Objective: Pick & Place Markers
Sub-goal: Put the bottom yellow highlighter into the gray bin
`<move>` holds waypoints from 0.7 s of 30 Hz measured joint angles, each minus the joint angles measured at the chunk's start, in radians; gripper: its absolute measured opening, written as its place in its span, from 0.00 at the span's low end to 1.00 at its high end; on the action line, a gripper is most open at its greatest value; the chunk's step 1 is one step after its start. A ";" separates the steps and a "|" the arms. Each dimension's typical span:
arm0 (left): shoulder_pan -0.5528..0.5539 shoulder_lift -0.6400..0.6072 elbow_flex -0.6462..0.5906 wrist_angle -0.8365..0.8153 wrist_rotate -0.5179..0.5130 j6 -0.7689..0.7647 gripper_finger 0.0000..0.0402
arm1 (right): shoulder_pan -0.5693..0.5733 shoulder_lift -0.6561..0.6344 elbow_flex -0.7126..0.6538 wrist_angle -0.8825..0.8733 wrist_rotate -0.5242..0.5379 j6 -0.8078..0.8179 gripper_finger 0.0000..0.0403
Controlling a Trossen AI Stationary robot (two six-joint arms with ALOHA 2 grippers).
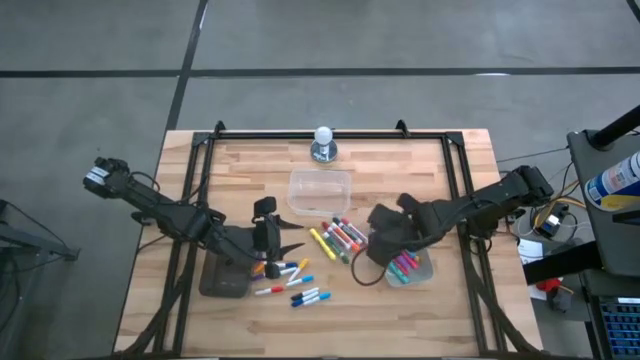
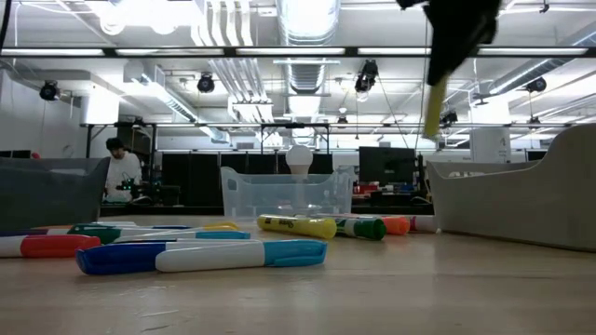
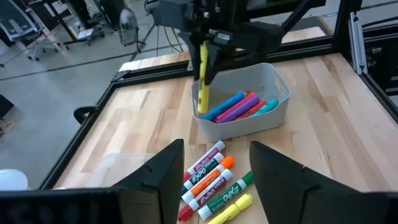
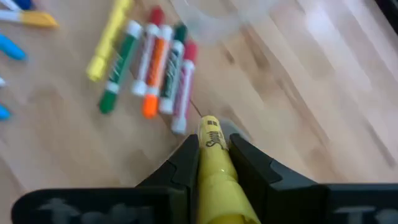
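Right hand (image 4: 214, 163) is clamped on a yellow marker (image 4: 216, 158), which hangs nose-down from it above the grey tub (image 3: 273, 109) of markers on the counter (image 1: 450, 300). Left hand (image 3: 214, 177), fingers apart and holding nothing, hovers just beside a loose row of markers (image 3: 211, 183) lying flat on the wood. More markers (image 1: 295, 285) lie scattered beside that arm, and a clear tub (image 1: 320, 190) stands well apart behind.

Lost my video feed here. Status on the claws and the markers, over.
Right claw shut on yellow marker, hanging above grey tub of markers. Left claw open, empty, over loose markers on table. Nothing blocking the tub.
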 joint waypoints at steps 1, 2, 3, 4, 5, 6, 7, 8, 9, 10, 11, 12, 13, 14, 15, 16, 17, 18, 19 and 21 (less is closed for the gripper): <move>0.000 0.000 0.000 -0.001 0.001 -0.004 0.44 | 0.009 0.000 -0.002 -0.021 -0.001 0.029 0.16; 0.000 0.000 0.000 -0.004 0.002 -0.007 0.44 | 0.018 0.000 -0.005 -0.038 -0.005 0.052 0.16; 0.000 0.000 0.000 -0.010 0.002 -0.007 0.44 | 0.027 0.000 -0.008 -0.050 -0.008 0.069 0.16; 0.000 0.000 -0.002 -0.012 0.002 -0.008 0.44 | 0.036 0.000 -0.012 -0.055 -0.009 0.082 0.16; 0.000 0.000 -0.004 -0.011 0.002 -0.008 0.44 | 0.045 0.000 -0.017 -0.055 -0.009 0.091 0.16; 0.000 0.000 -0.007 -0.011 0.002 -0.010 0.44 | 0.055 0.000 -0.022 -0.056 -0.009 0.101 0.16; 0.000 0.000 -0.010 -0.011 0.002 -0.011 0.44 | 0.065 0.000 -0.027 -0.056 -0.009 0.111 0.16; 0.000 0.000 -0.013 -0.010 0.002 -0.013 0.44 | 0.075 0.000 -0.034 -0.055 -0.008 0.122 0.16; 0.000 0.000 -0.016 -0.013 0.002 -0.017 0.44 | 0.085 0.000 -0.042 -0.056 -0.005 0.132 0.16; 0.000 0.000 -0.017 -0.016 0.002 -0.019 0.44 | 0.093 0.000 -0.052 -0.055 -0.003 0.142 0.16; 0.000 0.000 -0.018 -0.016 0.002 -0.020 0.44 | 0.100 0.000 -0.063 -0.055 -0.001 0.156 0.16; 0.000 0.000 -0.018 -0.014 0.001 -0.020 0.44 | 0.105 0.000 -0.074 -0.055 -0.001 0.166 0.16; 0.000 0.000 -0.019 -0.012 0.001 -0.020 0.44 | 0.108 0.000 -0.085 -0.055 0.005 0.177 0.16; 0.000 0.000 -0.019 -0.012 0.000 -0.020 0.44 | 0.112 0.001 -0.095 -0.055 0.017 0.186 0.16; 0.000 0.000 -0.020 -0.011 0.000 -0.020 0.44 | 0.117 0.002 -0.105 -0.054 0.033 0.193 0.16; 0.000 0.000 -0.020 -0.012 0.000 -0.020 0.44 | 0.121 0.003 -0.114 -0.052 0.051 0.198 0.16; 0.000 0.000 -0.020 -0.011 0.000 -0.020 0.44 | 0.126 0.003 -0.122 -0.049 0.071 0.207 0.16; 0.000 0.000 -0.021 -0.009 -0.001 -0.021 0.44 | 0.133 0.003 -0.131 -0.049 0.086 0.216 0.17; 0.000 0.000 -0.022 -0.009 -0.001 -0.021 0.44 | 0.140 0.003 -0.139 -0.049 0.098 0.225 0.17; 0.000 0.000 -0.025 -0.011 -0.001 -0.022 0.44 | 0.153 0.003 -0.156 -0.045 0.105 0.239 0.19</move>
